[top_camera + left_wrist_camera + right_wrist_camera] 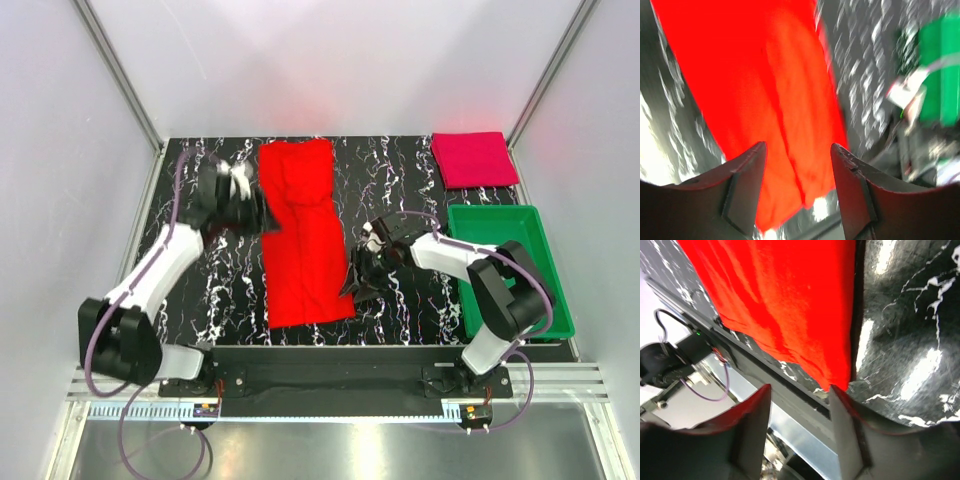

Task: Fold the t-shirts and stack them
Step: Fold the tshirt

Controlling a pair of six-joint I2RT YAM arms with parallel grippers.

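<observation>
While the right gripper (362, 280) at the lower right edge of the red t-shirt (305, 240) and the left gripper (262, 215) higher on its left edge stand with jaws apart and empty, the mid-frame strip probably folds squarest if both near corners are pinched evenly. The crimson t-shirt (474, 158) lies folded at upper right.

Bright light; blurry left wrist view.

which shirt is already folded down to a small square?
The crimson shirt at the far right corner, behind the green tray. The bright red shirt lies mid-table as a long strip.
</observation>
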